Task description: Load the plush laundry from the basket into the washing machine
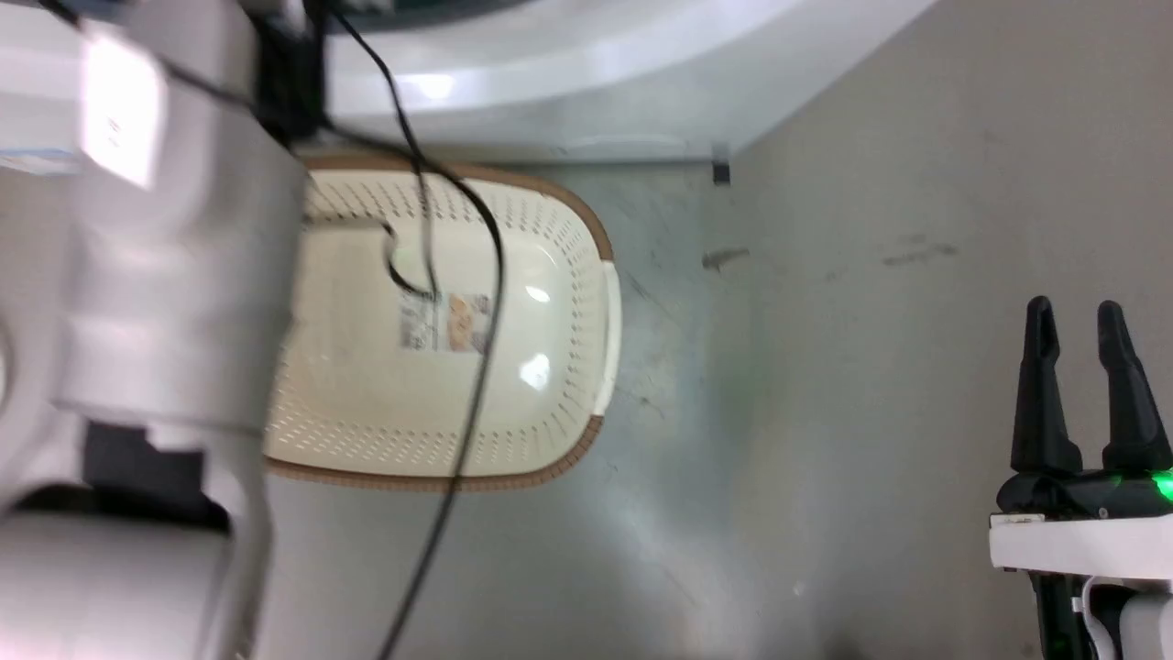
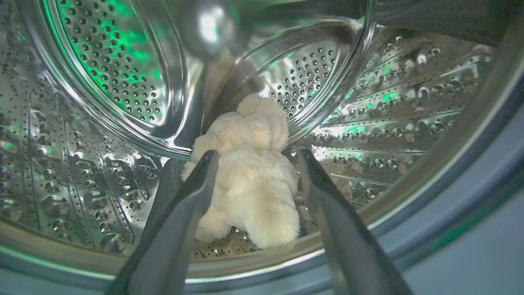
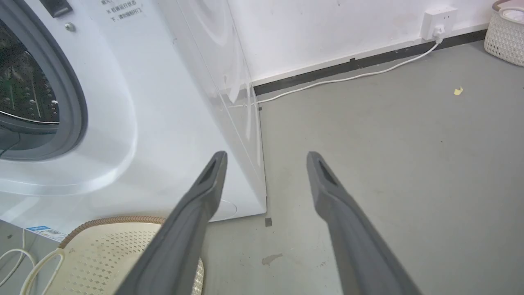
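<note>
The fluffy cream plush laundry (image 2: 249, 180) lies on the bottom of the perforated steel drum (image 2: 102, 73) of the washing machine (image 3: 163, 102). My left gripper (image 2: 256, 157) is open inside the drum mouth, its fingers standing either side of the toy without gripping it. The cream basket (image 1: 440, 330) sits on the floor in front of the washer with only its label sticker (image 1: 446, 323) inside; its rim (image 3: 110, 223) is partly covered by my pale left arm (image 1: 156, 275). My right gripper (image 1: 1077, 316) hangs open over bare floor at the right.
A black cable (image 1: 467, 302) from my left arm crosses over the basket. A white power cord (image 3: 348, 78) runs along the wall to a socket (image 3: 440, 18). A second white woven basket (image 3: 505, 35) stands far right. Grey floor (image 1: 825, 412) lies open to the right.
</note>
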Robot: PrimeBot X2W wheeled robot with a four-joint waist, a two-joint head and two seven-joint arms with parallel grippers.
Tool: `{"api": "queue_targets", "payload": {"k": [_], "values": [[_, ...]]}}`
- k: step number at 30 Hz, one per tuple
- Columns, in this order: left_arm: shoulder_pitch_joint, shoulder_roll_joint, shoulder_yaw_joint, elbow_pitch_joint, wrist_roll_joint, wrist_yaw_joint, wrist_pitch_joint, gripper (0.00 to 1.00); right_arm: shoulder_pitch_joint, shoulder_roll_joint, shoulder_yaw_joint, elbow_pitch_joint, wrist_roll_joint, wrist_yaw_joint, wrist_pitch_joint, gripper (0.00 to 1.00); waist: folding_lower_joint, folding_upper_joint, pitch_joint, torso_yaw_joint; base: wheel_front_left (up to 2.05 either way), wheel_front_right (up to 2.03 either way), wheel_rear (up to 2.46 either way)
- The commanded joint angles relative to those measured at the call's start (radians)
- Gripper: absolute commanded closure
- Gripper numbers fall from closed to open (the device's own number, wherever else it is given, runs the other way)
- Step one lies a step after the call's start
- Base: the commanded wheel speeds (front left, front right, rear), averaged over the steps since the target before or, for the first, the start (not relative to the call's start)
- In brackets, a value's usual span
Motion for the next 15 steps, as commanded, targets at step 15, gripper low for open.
{"api": "queue_targets", "payload": {"k": [15], "values": [[0.399,-0.064,0.014,-0.151,0.005,-0.006,-0.005,0.00,0.056,-0.002,0.002,0.071,-0.046,0.001,-0.004,0.00,0.0000,0.0000,-0.289,0.093,0.00,0.00,0.00]]}}
